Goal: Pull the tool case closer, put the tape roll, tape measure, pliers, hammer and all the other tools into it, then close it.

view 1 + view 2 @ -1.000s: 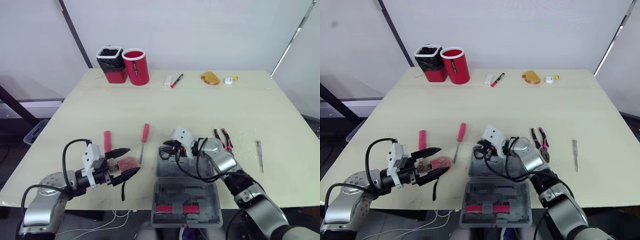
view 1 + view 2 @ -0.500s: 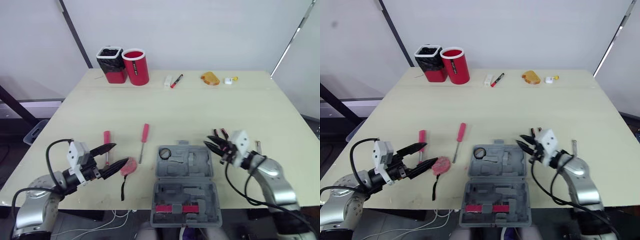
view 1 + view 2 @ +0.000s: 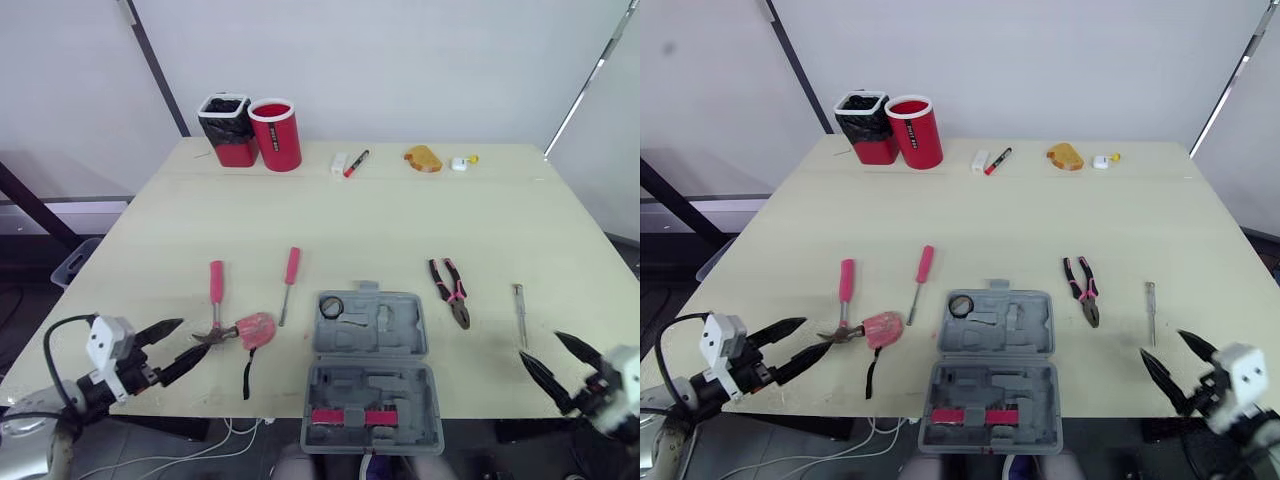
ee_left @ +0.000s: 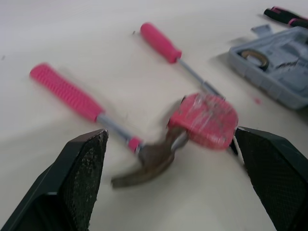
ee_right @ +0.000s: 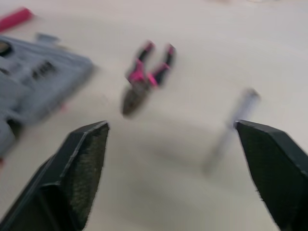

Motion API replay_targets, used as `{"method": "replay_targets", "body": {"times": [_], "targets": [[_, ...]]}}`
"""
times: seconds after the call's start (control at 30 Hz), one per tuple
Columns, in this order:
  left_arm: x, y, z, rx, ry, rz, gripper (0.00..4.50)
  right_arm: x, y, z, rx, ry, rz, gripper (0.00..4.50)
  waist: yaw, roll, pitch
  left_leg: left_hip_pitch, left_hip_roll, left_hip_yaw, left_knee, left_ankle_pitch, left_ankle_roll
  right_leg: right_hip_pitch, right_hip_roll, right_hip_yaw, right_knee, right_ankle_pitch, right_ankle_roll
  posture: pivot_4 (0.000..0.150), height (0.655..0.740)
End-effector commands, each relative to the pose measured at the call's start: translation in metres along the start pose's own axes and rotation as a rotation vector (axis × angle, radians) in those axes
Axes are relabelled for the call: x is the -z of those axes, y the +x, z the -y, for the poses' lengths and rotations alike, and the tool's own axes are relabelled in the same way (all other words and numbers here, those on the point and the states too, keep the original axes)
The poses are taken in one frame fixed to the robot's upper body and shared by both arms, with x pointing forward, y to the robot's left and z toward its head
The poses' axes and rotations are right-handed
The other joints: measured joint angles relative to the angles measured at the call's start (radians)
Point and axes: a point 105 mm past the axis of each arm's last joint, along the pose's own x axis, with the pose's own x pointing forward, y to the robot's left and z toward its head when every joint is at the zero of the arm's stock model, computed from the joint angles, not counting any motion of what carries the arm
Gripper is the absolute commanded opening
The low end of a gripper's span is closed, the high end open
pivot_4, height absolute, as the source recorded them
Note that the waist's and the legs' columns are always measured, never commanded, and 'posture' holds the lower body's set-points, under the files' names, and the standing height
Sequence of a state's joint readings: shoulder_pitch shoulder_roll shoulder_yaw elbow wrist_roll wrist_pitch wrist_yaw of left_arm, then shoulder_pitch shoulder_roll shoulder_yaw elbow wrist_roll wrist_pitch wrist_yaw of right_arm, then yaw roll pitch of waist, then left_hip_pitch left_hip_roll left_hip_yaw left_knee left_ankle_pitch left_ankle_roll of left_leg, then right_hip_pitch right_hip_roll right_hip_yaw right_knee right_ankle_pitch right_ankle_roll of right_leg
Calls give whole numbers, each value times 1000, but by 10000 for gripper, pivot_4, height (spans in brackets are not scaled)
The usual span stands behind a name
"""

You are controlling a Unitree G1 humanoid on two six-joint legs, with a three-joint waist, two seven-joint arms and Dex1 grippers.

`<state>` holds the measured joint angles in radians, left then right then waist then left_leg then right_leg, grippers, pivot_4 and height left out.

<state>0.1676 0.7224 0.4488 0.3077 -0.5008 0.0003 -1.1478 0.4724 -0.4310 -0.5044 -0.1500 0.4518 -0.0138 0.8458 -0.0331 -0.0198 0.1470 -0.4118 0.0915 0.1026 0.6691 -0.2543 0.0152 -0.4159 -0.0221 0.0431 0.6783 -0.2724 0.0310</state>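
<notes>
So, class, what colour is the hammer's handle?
Pink; the hammer's handle shows best in the left wrist view.

Grey tool case (image 3: 411, 336), open flat at near centre, black tape roll (image 3: 331, 306) in its far-left recess; left of it, pink tape measure (image 3: 255, 329) against the head of pink-handled hammer (image 3: 215, 296), pink-handled screwdriver (image 3: 289, 277) just beyond; right of it, pink-gripped pliers (image 3: 452, 294) and slim metal tool (image 3: 520, 312).

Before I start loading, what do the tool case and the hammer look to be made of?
Tool case: likely moulded plastic, matt grey, with shaped recesses. Hammer: ribbed pink grip, probably rubber or plastic; shaft and dull brownish head look like metal.
</notes>
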Motion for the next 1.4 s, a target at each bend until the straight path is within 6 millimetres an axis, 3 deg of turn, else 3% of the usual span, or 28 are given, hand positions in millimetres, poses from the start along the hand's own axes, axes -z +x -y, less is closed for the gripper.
{"method": "replay_targets", "body": {"times": [0.03,0.13,0.27,0.4,0.53,0.67,0.93,1.07,1.2,1.4], "targets": [[2,-20,-11,-59,23,-17,45000,-4,-23,14,61,-18,25,43864,-4,-1,0,0,0,0,0,0,0,0,0,0,0,0,0,1500,7400],[12,-31,-11,-78,5,-42,45000,7,-39,21,107,-6,-8,43864,-6,-1,-1,2,1,2,0,0,0,0,-1,0,0,0,0,1500,7400],[13,-33,-9,-77,5,-43,45000,12,-45,24,122,7,-18,43864,-4,-2,-2,2,0,2,0,0,0,0,-4,0,0,0,0,1500,7400],[12,-27,-2,-40,17,-46,45000,8,-40,26,105,-2,-7,43864,-1,-4,-3,2,-1,2,0,0,0,0,-6,-1,0,0,0,1500,7400],[8,-16,13,40,73,-57,45000,-9,-27,18,19,-15,41,43864,-1,-3,-3,2,-1,1,0,0,0,0,-7,0,0,0,0,1500,7400],[5,-4,30,132,121,-75,45000,-24,-12,1,-95,-23,66,43864,-1,-4,-4,2,-2,1,0,0,0,1,-7,0,0,0,0,1500,7400],[1,26,66,203,108,-67,45000,-54,17,-55,-417,-69,88,43864,3,-4,-4,1,-2,2,0,0,0,1,-7,-1,0,0,0,1500,7400],[10,35,82,96,64,-79,45000,-68,25,-80,-571,-136,121,43864,4,-5,-4,1,-3,1,0,0,0,1,-6,0,-1,0,1,1500,7400],[14,38,79,-65,42,-83,45000,-85,32,-100,-718,-178,171,43864,5,-5,-3,2,-2,0,0,0,0,3,-5,-1,0,1,4,1500,7400],[21,44,80,-192,-5,-96,45000,-91,39,-110,-830,-233,185,43864,23,-7,-4,4,-3,-1,0,0,0,5,-4,-1,-1,-1,1,1500,7400]]}}
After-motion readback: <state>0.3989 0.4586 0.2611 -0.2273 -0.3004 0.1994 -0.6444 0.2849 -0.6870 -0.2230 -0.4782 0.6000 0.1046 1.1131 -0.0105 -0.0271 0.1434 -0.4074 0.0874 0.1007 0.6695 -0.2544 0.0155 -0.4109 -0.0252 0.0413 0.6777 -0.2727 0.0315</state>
